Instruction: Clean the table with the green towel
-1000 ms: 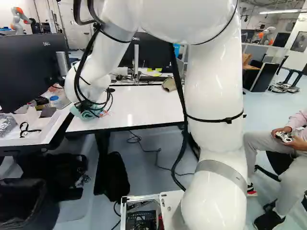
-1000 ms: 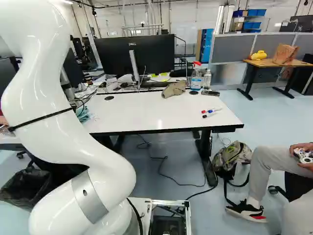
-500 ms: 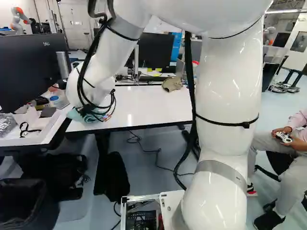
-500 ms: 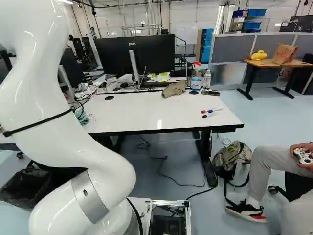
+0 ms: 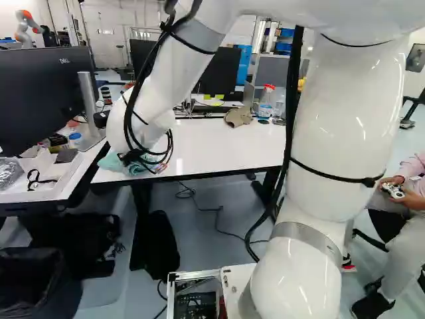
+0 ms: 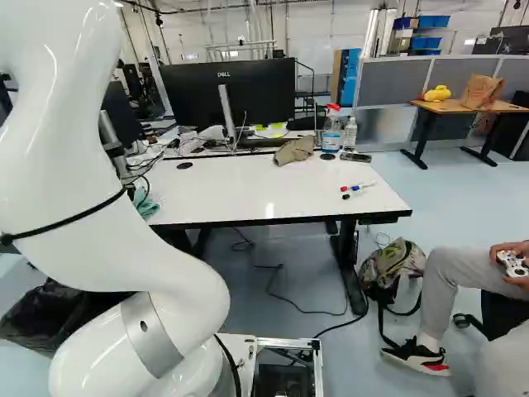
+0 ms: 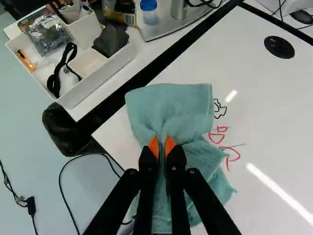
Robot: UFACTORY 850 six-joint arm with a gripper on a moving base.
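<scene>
My gripper [image 5: 131, 158] is mostly hidden behind the wrist and its cables in the left base view, low over the white table's [image 5: 219, 147] near left corner. In the wrist view the gripper [image 7: 162, 148] has its orange pads close together, pinching a fold of the green towel [image 7: 168, 105]. The towel lies bunched on the table, spread ahead of the fingers and to both sides under them. Black scribble [image 7: 220, 108] and red marks [image 7: 216, 137] stand on the white top right beside the towel; one red mark touches its edge.
A white tray [image 7: 101, 77] of small items sits on the adjoining table, beside a monitor stand. Farther back are a cap [image 6: 295, 150], a spray bottle [image 6: 331, 132] and a monitor [image 6: 223, 93]. Markers [image 6: 358, 188] lie on the right. Another robot [image 5: 25, 28] stands far off.
In the left base view the arm and wrist have swung rightward, and the gripped towel has shifted a little right along the table's near edge. The base has stayed put.
</scene>
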